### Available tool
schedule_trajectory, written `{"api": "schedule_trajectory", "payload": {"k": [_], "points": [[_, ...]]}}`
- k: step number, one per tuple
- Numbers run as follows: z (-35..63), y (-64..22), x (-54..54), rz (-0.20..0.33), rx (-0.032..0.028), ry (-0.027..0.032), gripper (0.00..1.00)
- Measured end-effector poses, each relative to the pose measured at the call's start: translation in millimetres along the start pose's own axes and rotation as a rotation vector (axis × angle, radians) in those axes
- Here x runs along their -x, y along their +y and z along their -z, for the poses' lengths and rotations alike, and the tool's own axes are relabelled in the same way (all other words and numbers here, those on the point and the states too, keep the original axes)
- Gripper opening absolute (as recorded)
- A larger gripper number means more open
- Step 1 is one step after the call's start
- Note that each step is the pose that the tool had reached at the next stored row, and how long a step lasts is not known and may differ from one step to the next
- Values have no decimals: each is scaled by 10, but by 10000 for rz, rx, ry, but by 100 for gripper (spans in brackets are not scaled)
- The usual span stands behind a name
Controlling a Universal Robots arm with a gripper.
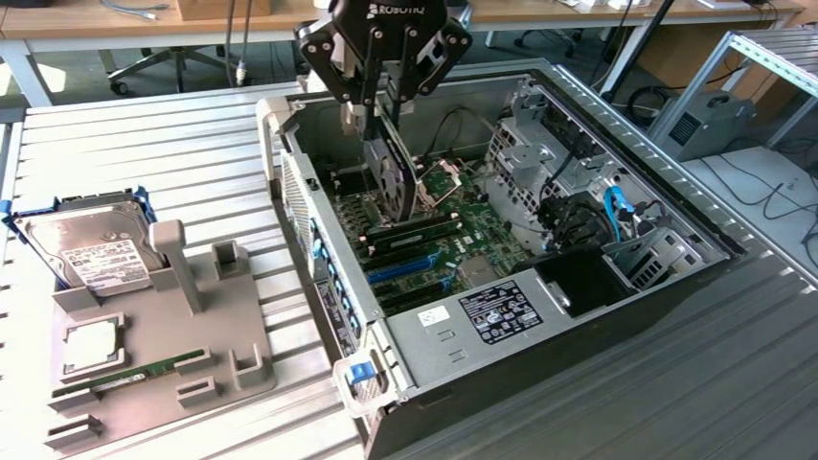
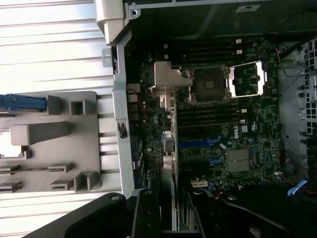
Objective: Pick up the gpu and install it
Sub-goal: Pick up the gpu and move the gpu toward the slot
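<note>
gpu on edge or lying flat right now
On edge: the gpu hangs vertically from the gripper, inside the computer case over the green board.

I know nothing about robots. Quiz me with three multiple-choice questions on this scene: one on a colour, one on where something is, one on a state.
1. What colour is the tray?
A grey
B red
C yellow
2. Where is the gpu?
A on the tray
B in the pincer, over the case
C beside the case
3. How is the case?
A shut
B open
C upside down

Answers:
1 A, it is plain grey.
2 B, the pincer grips the card's top edge above the board.
3 B, its inside is in plain sight.
</note>
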State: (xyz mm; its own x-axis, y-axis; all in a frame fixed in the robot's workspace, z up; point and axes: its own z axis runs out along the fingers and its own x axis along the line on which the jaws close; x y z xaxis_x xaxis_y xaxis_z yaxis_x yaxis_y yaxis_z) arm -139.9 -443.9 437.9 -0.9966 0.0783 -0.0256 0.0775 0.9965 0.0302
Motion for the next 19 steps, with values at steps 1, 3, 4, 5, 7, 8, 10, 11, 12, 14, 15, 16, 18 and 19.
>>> {"api": "schedule_trajectory", "payload": {"k": [1, 3, 4, 5, 7, 8, 10, 11, 12, 14, 15, 16, 18, 19], "points": [[-2, 1, 11, 1, -1, -1, 27], [-5, 3, 36, 1, -5, 0, 27], [-7, 4, 46, 1, -5, -1, 27], [-8, 4, 52, 0, -7, -1, 27], [-11, 6, 70, 0, -9, -1, 27], [-12, 7, 81, 1, -10, -1, 27], [-14, 8, 93, 1, -11, -1, 27], [-16, 8, 101, 1, -12, -1, 27], [-16, 9, 108, 1, -13, -1, 27], [-19, 10, 123, 0, -14, -1, 27], [-20, 11, 130, 1, -15, -2, 27], [-21, 11, 136, 0, -16, -2, 27], [-23, 12, 149, 1, -18, -1, 27], [-24, 13, 157, 1, -18, -2, 27]]}}
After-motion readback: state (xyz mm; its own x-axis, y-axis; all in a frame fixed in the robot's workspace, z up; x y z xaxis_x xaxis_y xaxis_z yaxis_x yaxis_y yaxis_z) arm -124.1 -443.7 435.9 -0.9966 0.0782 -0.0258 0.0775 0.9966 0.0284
